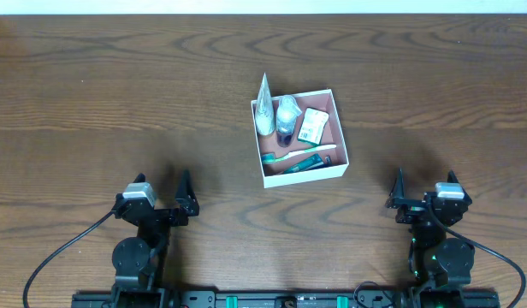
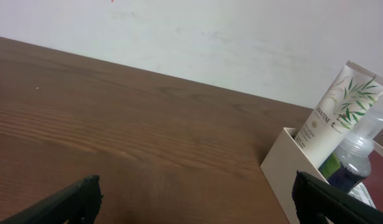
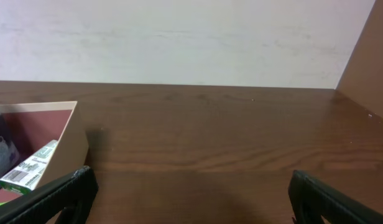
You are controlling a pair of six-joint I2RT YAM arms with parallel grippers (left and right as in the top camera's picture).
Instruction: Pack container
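Observation:
The container (image 1: 306, 174), a shallow white-walled box with a pink-brown floor, sits at the table's middle. Inside it are a white tube (image 1: 264, 111), a clear bottle with dark liquid (image 1: 286, 116), a small green-and-white box (image 1: 313, 125) and a green toothbrush (image 1: 287, 156). My left gripper (image 1: 183, 200) rests open near the front left, well apart from the box. On the front right my right gripper (image 1: 402, 201) is also open. In the left wrist view the container's corner (image 2: 283, 167), tube (image 2: 337, 112) and bottle (image 2: 356, 158) stand at the right, beyond the empty left gripper (image 2: 194, 199). The right gripper (image 3: 191, 199) holds nothing; the container (image 3: 70, 140) lies to its left.
Bare brown wood table (image 1: 118, 94) surrounds the box on all sides. A pale wall (image 3: 179, 37) runs behind the table's far edge. Black cables (image 1: 67, 248) trail from both grippers at the front edge.

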